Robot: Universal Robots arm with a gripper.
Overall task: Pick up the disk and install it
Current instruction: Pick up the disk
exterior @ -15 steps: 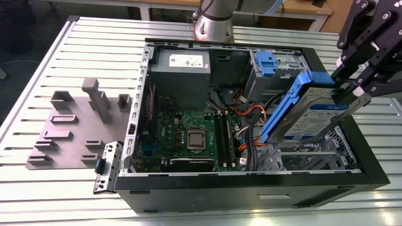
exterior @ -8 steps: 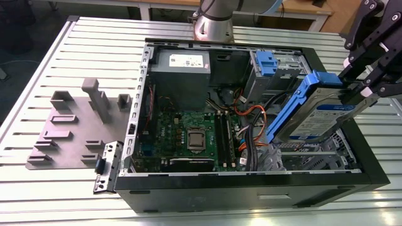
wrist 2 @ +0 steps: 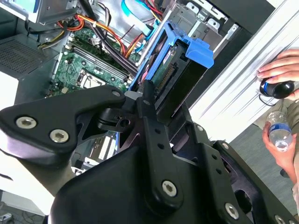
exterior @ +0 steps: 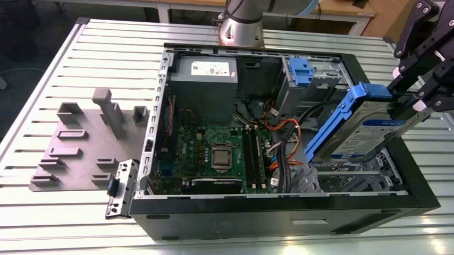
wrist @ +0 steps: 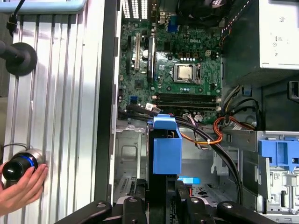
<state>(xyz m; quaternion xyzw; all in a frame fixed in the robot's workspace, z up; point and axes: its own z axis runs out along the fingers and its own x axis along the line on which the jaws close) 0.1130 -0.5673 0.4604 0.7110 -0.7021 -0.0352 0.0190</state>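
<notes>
The disk (exterior: 363,130), a silver-grey drive with a white-and-blue label in a blue carrier, hangs tilted over the open computer case's right end in the exterior view, blue tab uppermost. My gripper (exterior: 413,104) is shut on its upper end from the exterior view's right. In the second wrist view the black fingers (wrist 2: 145,100) clamp the disk (wrist 2: 174,77) just behind its blue tab. In the first wrist view the disk's blue tab (wrist: 167,149) stands above an empty metal bay, with my gripper (wrist: 161,198) on it.
The open black case (exterior: 284,207) holds a green motherboard (exterior: 212,151), a grey power-supply box (exterior: 206,79), a blue-latched drive cage (exterior: 301,71) and orange and black cables (exterior: 284,130). A grey fixture plate (exterior: 78,154) lies beside it. A person's hand (wrist: 21,186) rests on the table; another holds a bottle (wrist 2: 279,130).
</notes>
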